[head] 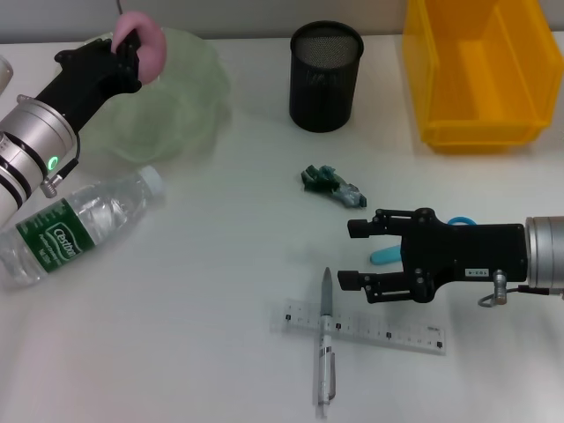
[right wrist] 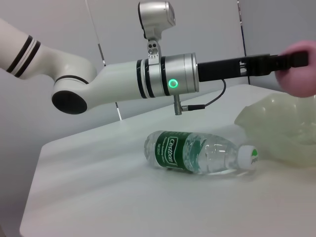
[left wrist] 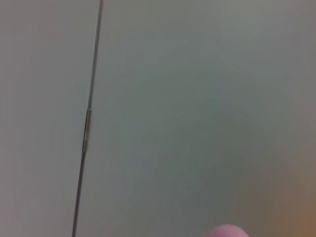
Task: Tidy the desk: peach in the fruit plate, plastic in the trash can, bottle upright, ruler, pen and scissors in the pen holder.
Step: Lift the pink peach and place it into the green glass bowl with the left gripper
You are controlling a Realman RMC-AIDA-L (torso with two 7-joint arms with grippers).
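**Over the fruit plate, the peach sits in the left gripper's grasp**

Up at the far left of the desk, the left gripper [head: 132, 48] hangs over the pale green fruit plate [head: 189, 97], its black fingers clamped on the pink peach [head: 145, 42]. The right wrist view confirms it: the peach [right wrist: 301, 69] is pinched at the fingertips, held above the plate's wavy rim [right wrist: 276, 123] and clear of it. The left wrist view offers only a sliver of pink, the peach [left wrist: 227, 231], at the edge against a plain wall.

Down on the white desk [head: 220, 264], the water bottle [head: 79, 225] lies on its side just in front of the plate, green label up, white cap pointing toward the plate.

Over on the right, the right gripper [head: 357, 256] hovers low with its fingers spread apart, holding nothing. The blue-handled scissors [head: 388, 254] lie mostly hidden beneath it. Near its fingertips, the pen [head: 325, 348] lies across the clear ruler [head: 361, 328], touching it. The crumpled green plastic [head: 333, 183] sits mid-desk, between the gripper and the black mesh pen holder [head: 326, 75], which stands upright at the back. Beside that, far right, is the yellow bin [head: 480, 70].
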